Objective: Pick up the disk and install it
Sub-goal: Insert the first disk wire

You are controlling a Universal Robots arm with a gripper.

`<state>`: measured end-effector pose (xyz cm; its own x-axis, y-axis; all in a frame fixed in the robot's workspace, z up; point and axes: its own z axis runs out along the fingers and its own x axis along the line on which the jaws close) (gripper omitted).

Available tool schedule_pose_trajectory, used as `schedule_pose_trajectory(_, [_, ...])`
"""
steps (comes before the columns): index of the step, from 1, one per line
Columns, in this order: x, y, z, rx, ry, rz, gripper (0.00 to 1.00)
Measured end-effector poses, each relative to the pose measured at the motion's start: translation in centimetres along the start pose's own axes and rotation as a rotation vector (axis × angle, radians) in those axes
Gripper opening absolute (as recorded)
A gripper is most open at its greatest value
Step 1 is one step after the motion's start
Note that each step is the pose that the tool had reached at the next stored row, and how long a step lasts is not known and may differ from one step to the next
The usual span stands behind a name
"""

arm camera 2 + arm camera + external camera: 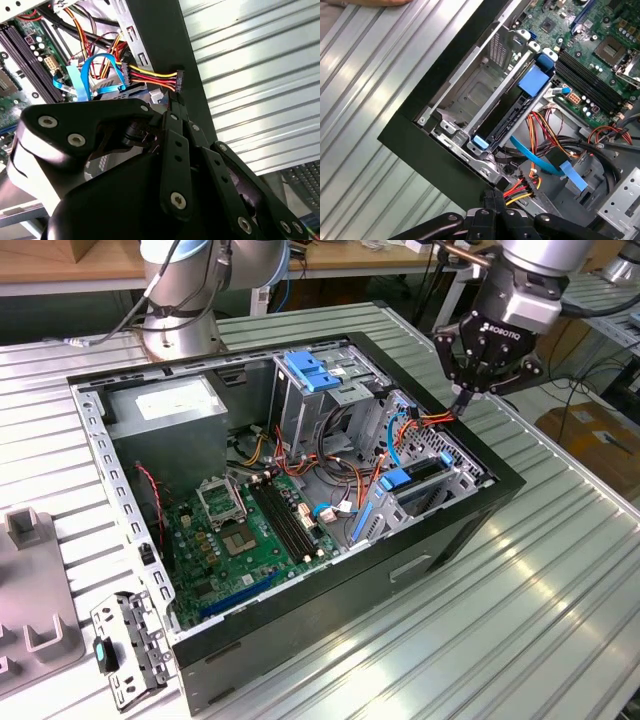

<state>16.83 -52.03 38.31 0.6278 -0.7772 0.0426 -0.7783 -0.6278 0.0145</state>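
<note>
Now, end effector (463, 400) pinched shut — tips just beside power connector (178, 79), disk (510, 117) slotted nearby

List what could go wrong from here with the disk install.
1. The gripper hangs right by the power plug and its red and yellow wires; a move could snag or tug them.
2. It is also close to the case wall; a sideways move might hit it.
3. A loose blue cable lies beside the disk and could get pinched.
</note>
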Motion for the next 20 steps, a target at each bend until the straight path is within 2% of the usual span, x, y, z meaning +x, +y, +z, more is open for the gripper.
schedule_pose_trajectory(1, [0.04,-0.06,0.04,0.0004,0.0002,-0.01,0.11])
schedule_pose_trajectory(2, [0.07,-0.1,0.06,0.0008,0.0004,-0.021,0.17])
schedule_pose_trajectory(4, [0.13,-0.18,0.13,0.0017,0.0007,-0.041,0.17])
schedule_pose_trajectory(5, [0.19,-0.25,0.19,0.0024,0.0009,-0.057,0.24])
schedule_pose_trajectory(6, [0.23,-0.33,0.26,0.0027,0.0009,-0.065,0.25])
schedule_pose_trajectory(7, [0.25,-0.5,0.44,0.0035,0.0014,-0.084,0.25])
schedule_pose_trajectory(8, [0.27,-0.52,0.52,0.0051,0.0019,-0.122,0.31])
schedule_pose_trajectory(12, [0.26,-0.55,0.77,0.0087,0.003,-0.204,0.31])
schedule_pose_trajectory(18, [0.07,-0.9,1.55,0.0113,0.0039,-0.266,0.31])
schedule_pose_trajectory(19, [0.08,-0.91,1.61,0.0116,0.0043,-0.277,0.23])
schedule_pose_trajectory(20, [0.06,-0.89,1.61,0.0121,0.0046,-0.282,0.23])
